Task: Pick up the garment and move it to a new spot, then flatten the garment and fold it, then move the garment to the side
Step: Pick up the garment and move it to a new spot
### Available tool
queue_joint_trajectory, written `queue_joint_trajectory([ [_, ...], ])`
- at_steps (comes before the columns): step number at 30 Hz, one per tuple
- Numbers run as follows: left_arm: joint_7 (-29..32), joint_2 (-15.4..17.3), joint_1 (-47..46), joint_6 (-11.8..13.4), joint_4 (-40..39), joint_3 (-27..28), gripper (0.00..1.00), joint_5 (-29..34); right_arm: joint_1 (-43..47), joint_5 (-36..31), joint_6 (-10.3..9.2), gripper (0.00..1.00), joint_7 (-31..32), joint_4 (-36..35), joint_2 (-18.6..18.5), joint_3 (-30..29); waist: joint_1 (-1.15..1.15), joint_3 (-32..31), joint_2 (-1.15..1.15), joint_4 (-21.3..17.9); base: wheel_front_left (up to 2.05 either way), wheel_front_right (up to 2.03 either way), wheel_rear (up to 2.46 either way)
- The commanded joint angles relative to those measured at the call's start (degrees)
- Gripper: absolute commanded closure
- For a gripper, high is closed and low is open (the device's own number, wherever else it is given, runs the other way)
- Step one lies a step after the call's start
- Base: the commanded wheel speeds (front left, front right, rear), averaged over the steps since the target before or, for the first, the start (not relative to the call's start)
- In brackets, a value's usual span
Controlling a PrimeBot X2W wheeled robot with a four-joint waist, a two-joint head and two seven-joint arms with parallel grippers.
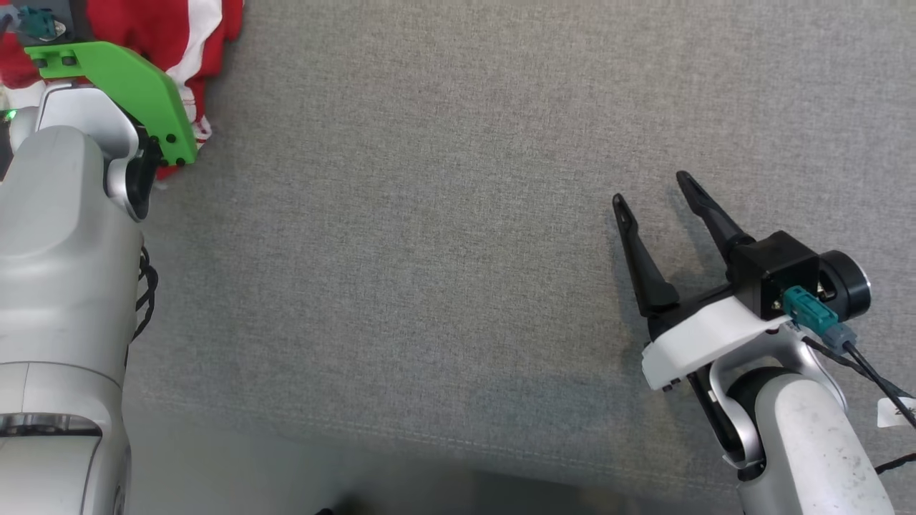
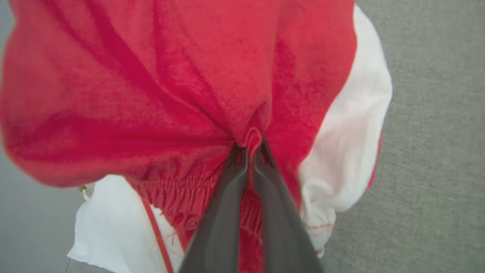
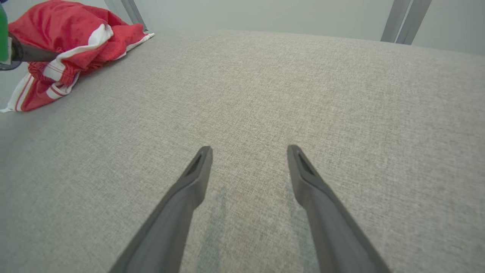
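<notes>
At the table's far left corner, as the head view has it, sits the garment [image 1: 187, 36], a bunched heap of red cloth with white panels and thin red stripes. The left wrist view looks straight onto it: the left pincer [image 2: 250, 146] has its two dark fingers drawn together, clamped on a small ridge of red cloth just beyond a gathered, ribbed band, and folds radiate away from the pinch. White cloth bulges on either side of the fingers, with a red stripe running along the piece nearer the smooth grey ground at that view's left; the woven grey table [image 2: 435, 151] shows at its right, so the heap lies at the table's edge. Whether the cloth is raised off the table or rests on it cannot be told. From the head, the left arm's pale forearm [image 1: 64, 250] rises along the left border and ends in a green bracket [image 1: 129, 82] that covers part of the heap. The right pincer [image 1: 651, 187] is well apart from the garment, low on the right over bare table, its fingers spread wide and pointing up and slightly left, nothing between them. A teal plug [image 1: 809, 315] with a black cable sits on its wrist. Its own wrist view shows the two fingertips apart above the weave, their faint shadows below, the garment far off at upper left, and slanted metal posts [image 3: 405, 19] beyond the far edge.
</notes>
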Motion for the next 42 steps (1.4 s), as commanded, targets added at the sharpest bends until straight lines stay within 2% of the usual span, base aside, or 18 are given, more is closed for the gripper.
queue_joint_trajectory([
  [1,-0.75,0.05,-1.58,-0.29,0.31,-0.34,1.0,0.13,-0.42,1.02,0.0,0.0,-0.76,1.0,-0.22,0.48,-0.01,-2.43,0.0,0.32,0.0,0.0,0.0],
  [7,-2.8,1.37,-2.87,-0.13,-0.28,-1.53,1.0,1.25,0.34,3.39,0.0,0.0,-2.27,4.31,-0.22,1.28,-0.01,-7.51,0.0,-0.28,0.0,0.0,0.0],
  [15,-5.42,2.41,-5.9,-0.1,-4.04,-4.74,1.0,4.17,2.14,8.42,0.0,0.0,-5.69,10.27,-0.22,2.57,-0.01,-17.13,0.0,-3.53,0.0,0.0,0.0],
  [18,-5.62,1.05,-6.79,-1.05,-5.93,-5.96,1.0,4.56,2.55,9.74,0.0,0.0,-6.66,12.08,-0.21,3.12,-0.01,-20.06,0.0,-4.87,0.0,0.0,0.0],
  [25,-6.19,-6.29,-7.3,-3.92,-11.73,-9.56,1.0,1.85,3.22,12.54,0.0,0.0,-8.49,15.65,-0.22,5.14,-0.01,-25.12,0.0,-8.96,0.0,0.0,0.0],
  [30,-5.32,-8.67,-7.25,-4.4,-15.51,-13.15,1.0,0.42,3.48,13.2,0.0,0.0,-8.93,16.32,-0.22,5.66,-0.01,-25.52,0.0,-12.87,0.0,0.0,0.0],
  [35,-2.86,-9.12,-5.21,-4.35,-20.3,-18.72,1.0,-3.88,2.76,12.79,0.0,0.0,-8.54,16.02,-0.22,5.77,-0.01,-23.16,0.0,-16.61,0.0,0.0,0.0],
  [42,-2.56,-9.01,-1.32,-1.7,-27.15,-30.2,1.0,-8.87,1.55,13.66,0.0,0.0,-9.36,16.2,-0.21,5.2,-0.01,-19.62,0.0,-20.1,0.0,0.0,0.0],
])
